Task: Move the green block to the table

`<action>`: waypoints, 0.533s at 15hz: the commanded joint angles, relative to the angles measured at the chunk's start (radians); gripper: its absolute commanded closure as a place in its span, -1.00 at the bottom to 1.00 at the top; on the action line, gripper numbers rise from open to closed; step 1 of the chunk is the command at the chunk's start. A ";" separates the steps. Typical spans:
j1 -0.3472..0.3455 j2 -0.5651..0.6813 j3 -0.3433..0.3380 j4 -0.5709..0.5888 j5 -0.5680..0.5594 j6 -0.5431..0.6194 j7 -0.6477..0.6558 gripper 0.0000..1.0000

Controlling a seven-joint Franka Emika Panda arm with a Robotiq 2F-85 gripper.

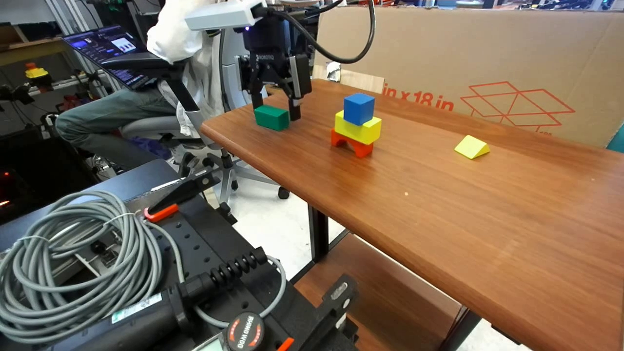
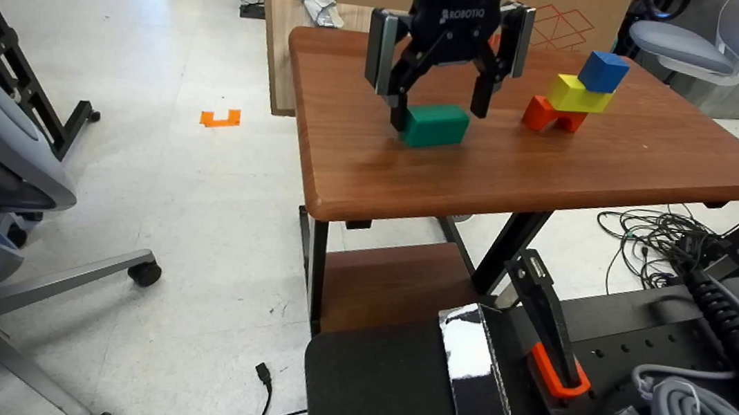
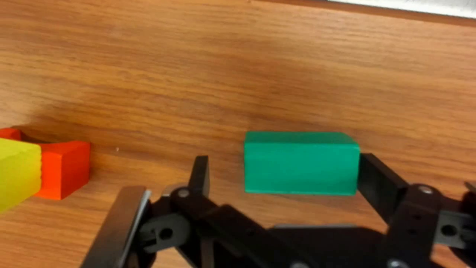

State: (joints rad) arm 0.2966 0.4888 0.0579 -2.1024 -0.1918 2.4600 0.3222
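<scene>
Since the green rectangular block (image 3: pixel 301 167) sits on the wood-grain table (image 1: pixel 414 219) near the red arch block (image 1: pixel 360 146), placement looks done; Robotiq gripper (image 2: pixel 441 112) spread around it, arch-side fingertip (image 3: pixel 200 173) clear. Remaining, probably: retreat.

Exterior views: from above, oblique, facing table (image 1: pixel 463 209), black worktop (image 1: pixel 209 229) in foreground, box (image 1: pixel 414 53) behind. In an exterior view, gripper (image 1: pixel 275 107) at table's far end. In an exterior view, table corner (image 2: pixel 322 195) and gripper nearer. Both share stack (image 1: pixel 358 126), green block (image 1: pixel 271 118). Wrist view: close, facing down on table; green block right of centre, stack cut by left edge.
</scene>
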 commanded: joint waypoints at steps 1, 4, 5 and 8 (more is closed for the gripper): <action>-0.066 -0.120 0.028 -0.051 0.071 -0.047 -0.097 -1.00; -0.145 -0.234 0.065 -0.101 0.159 -0.074 -0.279 -1.00; -0.166 -0.279 0.068 -0.121 0.187 -0.085 -0.332 -1.00; -0.162 -0.251 0.047 -0.074 0.171 -0.112 -0.332 -1.00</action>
State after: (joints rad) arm 0.1390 0.2361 0.0996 -2.1787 -0.0187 2.3496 -0.0123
